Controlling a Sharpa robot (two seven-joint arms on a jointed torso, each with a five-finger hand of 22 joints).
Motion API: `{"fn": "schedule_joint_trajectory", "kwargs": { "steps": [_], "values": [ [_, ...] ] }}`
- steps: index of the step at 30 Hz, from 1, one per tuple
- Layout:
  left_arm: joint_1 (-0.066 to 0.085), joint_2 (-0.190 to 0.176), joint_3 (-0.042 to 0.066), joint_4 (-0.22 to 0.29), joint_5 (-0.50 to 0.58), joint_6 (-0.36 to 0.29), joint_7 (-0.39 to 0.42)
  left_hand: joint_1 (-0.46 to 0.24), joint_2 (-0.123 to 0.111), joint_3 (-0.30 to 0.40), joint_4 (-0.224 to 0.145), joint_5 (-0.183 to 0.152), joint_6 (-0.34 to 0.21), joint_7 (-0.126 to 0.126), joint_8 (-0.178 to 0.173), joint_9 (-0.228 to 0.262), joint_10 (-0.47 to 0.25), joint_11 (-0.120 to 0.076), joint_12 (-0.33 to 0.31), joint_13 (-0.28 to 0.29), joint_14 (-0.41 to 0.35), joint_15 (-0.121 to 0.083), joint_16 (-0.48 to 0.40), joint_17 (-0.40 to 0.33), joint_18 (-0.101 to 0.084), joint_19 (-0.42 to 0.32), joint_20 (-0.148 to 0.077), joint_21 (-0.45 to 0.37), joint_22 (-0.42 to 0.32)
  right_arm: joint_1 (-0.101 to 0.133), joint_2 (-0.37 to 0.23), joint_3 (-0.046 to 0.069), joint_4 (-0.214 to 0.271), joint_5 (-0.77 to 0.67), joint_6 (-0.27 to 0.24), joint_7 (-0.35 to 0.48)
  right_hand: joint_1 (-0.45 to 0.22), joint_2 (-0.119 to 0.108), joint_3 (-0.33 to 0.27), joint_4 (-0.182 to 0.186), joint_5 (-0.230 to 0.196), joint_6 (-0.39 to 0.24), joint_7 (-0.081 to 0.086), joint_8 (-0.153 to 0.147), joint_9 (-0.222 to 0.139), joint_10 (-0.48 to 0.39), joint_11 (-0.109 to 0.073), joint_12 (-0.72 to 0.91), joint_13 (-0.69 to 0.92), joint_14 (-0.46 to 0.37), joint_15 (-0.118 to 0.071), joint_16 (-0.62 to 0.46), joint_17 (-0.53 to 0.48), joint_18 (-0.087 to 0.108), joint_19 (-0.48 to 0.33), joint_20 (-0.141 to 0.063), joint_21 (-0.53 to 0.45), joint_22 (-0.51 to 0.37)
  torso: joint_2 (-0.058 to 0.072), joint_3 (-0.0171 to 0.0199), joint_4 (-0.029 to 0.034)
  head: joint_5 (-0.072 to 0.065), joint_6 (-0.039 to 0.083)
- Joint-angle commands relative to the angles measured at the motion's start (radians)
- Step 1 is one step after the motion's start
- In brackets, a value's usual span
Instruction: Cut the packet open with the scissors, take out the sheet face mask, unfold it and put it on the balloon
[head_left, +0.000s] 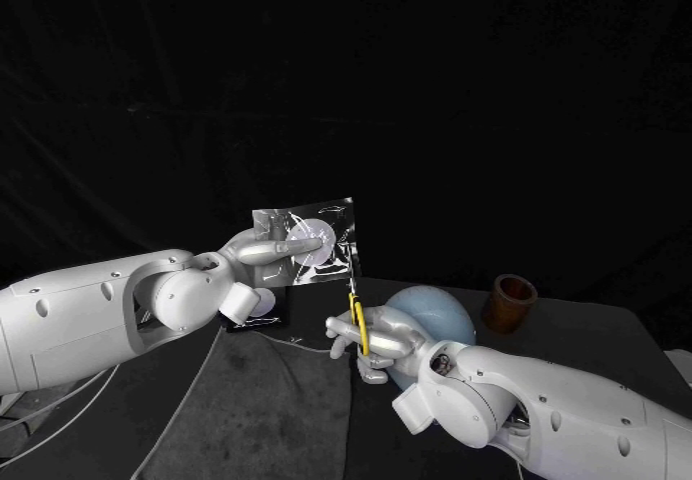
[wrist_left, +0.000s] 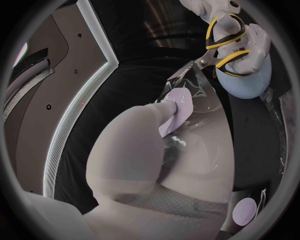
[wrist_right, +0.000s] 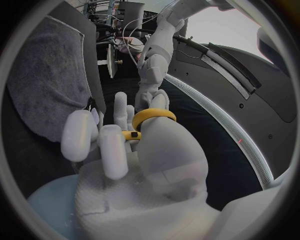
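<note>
Packet (head_left: 332, 218), clear and crinkled, is held upright above and left of the balloon (head_left: 437, 312), clamped between the fingers (head_left: 309, 238) of the left hand (head_left: 267, 250). Right hand (head_left: 364, 342), directly in front of the balloon, has its fingers closed through the yellow handles of the scissors (head_left: 353, 298). The blades point upward and meet the packet's edge nearest the balloon. The pale blue balloon rests on the tabletop (head_left: 591, 335). A brown cup (head_left: 509, 302) stands just right of the balloon.
</note>
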Motion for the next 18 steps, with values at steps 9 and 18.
{"fn": "schedule_joint_trajectory", "kwargs": {
  "steps": [9, 18],
  "values": [
    [-0.001, 0.003, -0.001, 0.001, -0.009, 0.022, -0.002, -0.001, 0.007, -0.001, -0.007, 0.003, 0.002, 0.005, 0.005, 0.010, 0.005, 0.001, -0.002, 0.000, 0.004, -0.006, -0.006, 0.001, 0.020, 0.004, -0.001, 0.004, -0.001, 0.002, 0.006, 0.003, 0.005, -0.002, -0.020, 0.030, -0.031, -0.040, 0.001, 0.004, -0.004, -0.250, 0.112, -0.190, -0.090, -0.262, 0.110, -0.217, -0.156, -0.084, 0.099, -0.040, -0.146, 0.027, -0.127, 0.087, -0.175, 0.050, 0.000, -0.0001, -0.0001, -0.006, 0.007],
    [-0.001, 0.002, -0.001, 0.000, -0.023, 0.025, -0.004, -0.003, 0.008, 0.001, -0.009, 0.003, 0.002, 0.005, 0.006, 0.012, 0.006, 0.001, -0.002, 0.000, 0.005, -0.006, -0.007, 0.002, 0.020, 0.005, -0.001, 0.005, -0.001, 0.004, 0.007, 0.003, 0.010, -0.001, -0.024, 0.030, -0.032, -0.048, 0.018, 0.014, -0.003, -0.234, 0.121, -0.178, -0.093, -0.255, 0.115, -0.218, -0.179, -0.084, 0.105, -0.036, -0.141, 0.028, -0.124, 0.098, -0.167, 0.048, 0.000, 0.0001, -0.0004, -0.011, 0.005]
  ]
}}
